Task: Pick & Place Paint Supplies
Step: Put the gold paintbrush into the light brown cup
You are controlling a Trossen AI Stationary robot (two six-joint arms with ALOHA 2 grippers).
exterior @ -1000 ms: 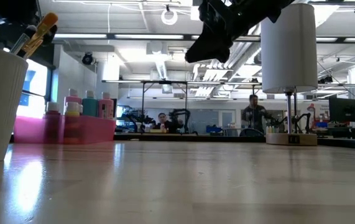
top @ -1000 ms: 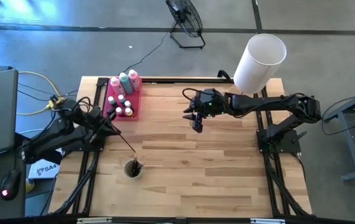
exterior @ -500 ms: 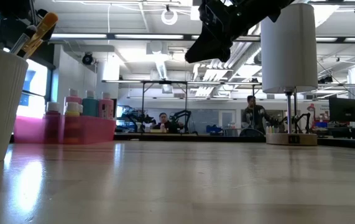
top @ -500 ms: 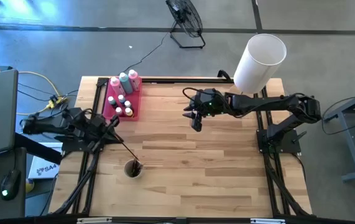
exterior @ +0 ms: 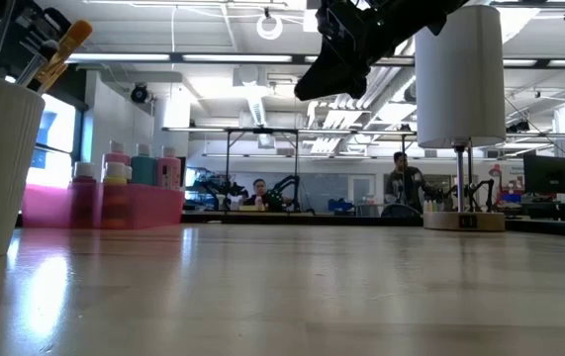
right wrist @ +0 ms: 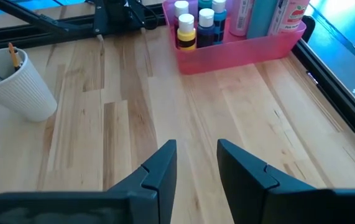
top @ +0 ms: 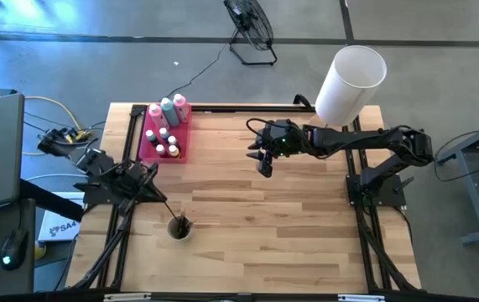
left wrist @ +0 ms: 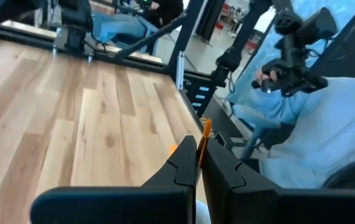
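So the tabletop [top: 256, 226] holds a pink tray [top: 178, 148] of 3 squeeze bottles [top: 167, 110] and paint pots [top: 165, 144], well apart from the right tool [top: 262, 163], fingers spread and empty. The left tool [top: 148, 176] pinches a brush [top: 169, 201] angled into the white cup [top: 179, 228].

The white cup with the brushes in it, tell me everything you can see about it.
The white cup is a small, ribbed, slightly tapered cup, plastic by the look of it. It stands upright on the wooden table, near the left front part, apart from the pink tray. Thin brushes lean inside it, their ends sticking out above the rim. The left gripper hangs just above it, jaws shut on a dark-handled brush whose lower end reaches into the cup.
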